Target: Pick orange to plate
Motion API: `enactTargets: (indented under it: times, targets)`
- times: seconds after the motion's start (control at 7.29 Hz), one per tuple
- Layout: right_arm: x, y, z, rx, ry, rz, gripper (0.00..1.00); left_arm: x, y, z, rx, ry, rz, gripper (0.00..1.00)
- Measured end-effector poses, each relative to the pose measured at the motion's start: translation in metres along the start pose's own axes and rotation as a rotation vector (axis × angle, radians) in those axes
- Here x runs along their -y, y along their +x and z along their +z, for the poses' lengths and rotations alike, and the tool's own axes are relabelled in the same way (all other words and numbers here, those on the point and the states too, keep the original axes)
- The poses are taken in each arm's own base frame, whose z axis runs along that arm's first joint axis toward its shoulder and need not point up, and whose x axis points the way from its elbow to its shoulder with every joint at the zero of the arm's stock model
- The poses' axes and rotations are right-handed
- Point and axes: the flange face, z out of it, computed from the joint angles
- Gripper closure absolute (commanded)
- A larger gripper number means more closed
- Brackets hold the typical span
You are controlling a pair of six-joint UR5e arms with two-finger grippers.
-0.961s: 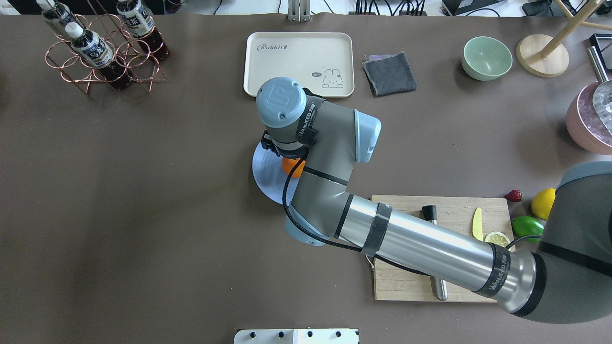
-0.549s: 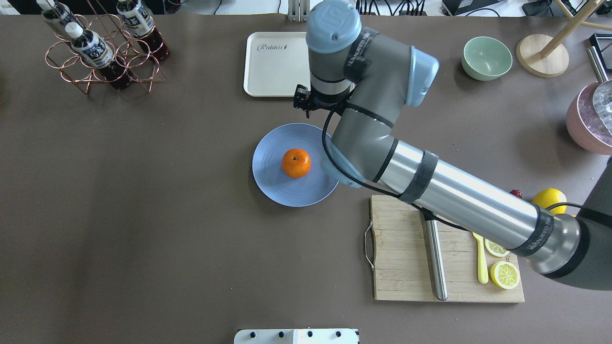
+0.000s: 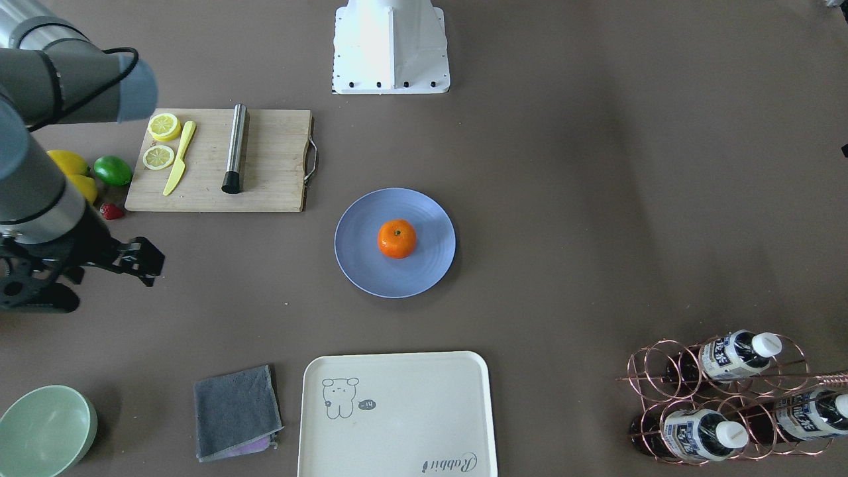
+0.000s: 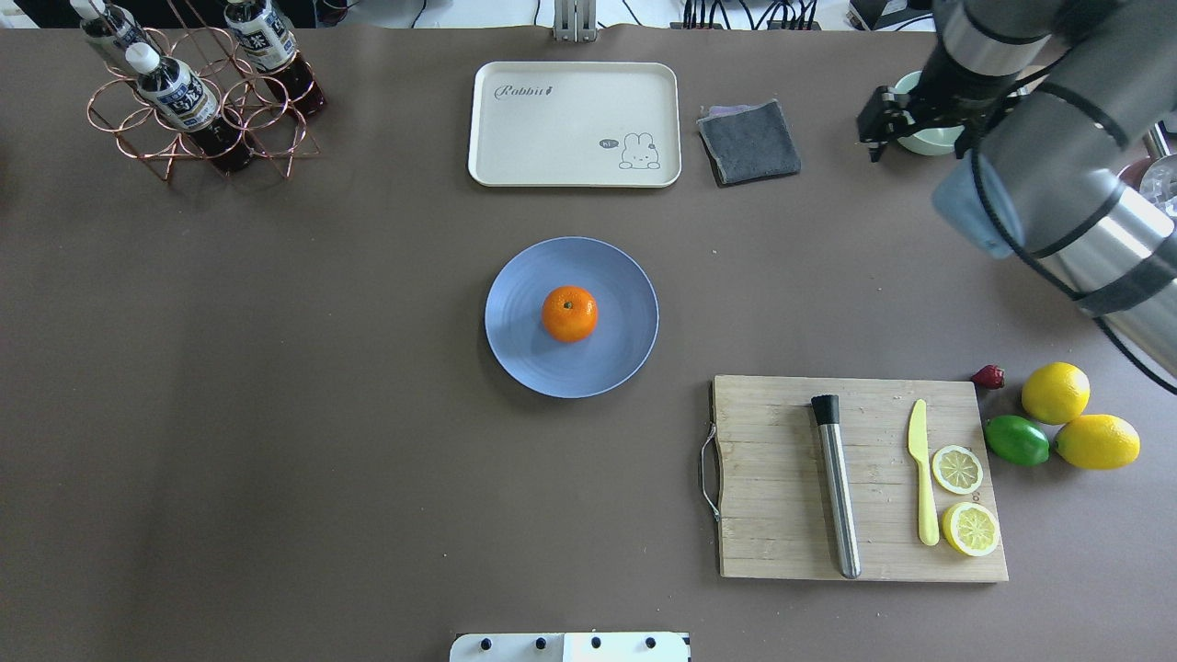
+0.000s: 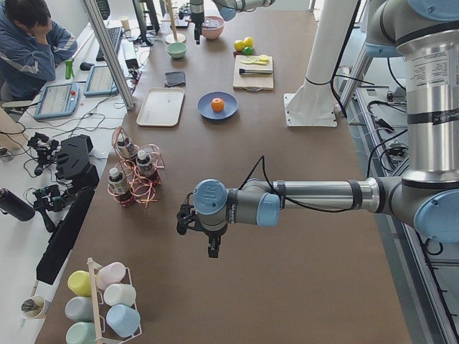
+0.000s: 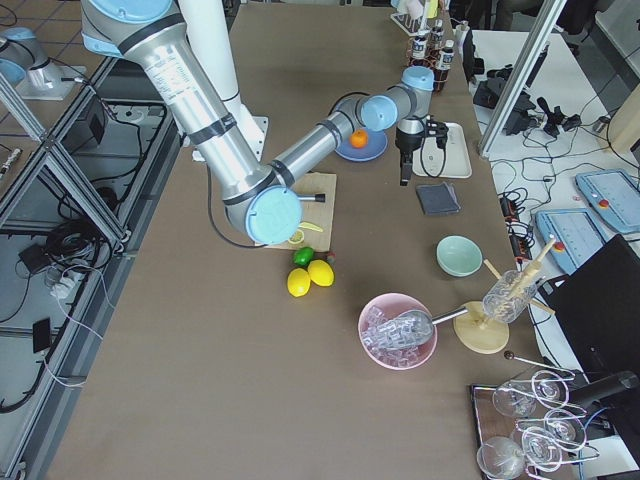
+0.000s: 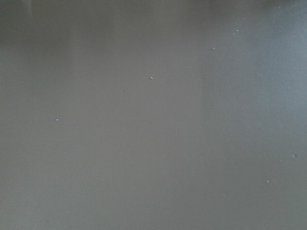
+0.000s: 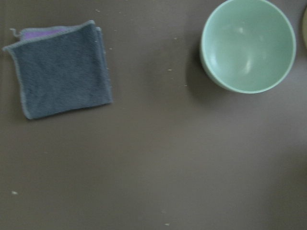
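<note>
The right claw is a small dark shape that covers part of the smooth pale green bowl, and I cannot tell whether it is parted. The left claw shows only from the side, too small to judge. The round, glossy orange sits near the middle of the matte blue plate on the brown counter.

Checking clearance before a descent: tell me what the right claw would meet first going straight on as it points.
Pointing down, the right claw would probably meet bare table first, between the grey cloth and the pale green bowl; its height is unclear.
</note>
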Motion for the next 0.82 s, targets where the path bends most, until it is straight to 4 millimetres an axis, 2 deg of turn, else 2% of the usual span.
enactTargets:
  times: [0.27, 0.41, 0.69, 0.82]
  targets:
    - [-0.027, 0.156, 0.003, -0.015, -0.05, -0.144, 0.0, 0.0, 0.001, 0.0, 0.0, -0.001, 0.001, 0.01]
    - [-0.049, 0.223, 0.007, -0.002, -0.073, -0.192, 0.0, 0.001, 0.001, 0.0, 0.0, 0.0, 0.002, 0.01]
    - [-0.095, 0.335, 0.019, 0.012, -0.109, -0.228, 0.0, 0.001, 0.002, -0.001, 0.0, 0.002, 0.003, 0.01]
    - [-0.113, 0.378, 0.024, 0.018, -0.123, -0.226, 0.0, 0.001, 0.002, -0.001, 0.0, 0.003, 0.004, 0.01]
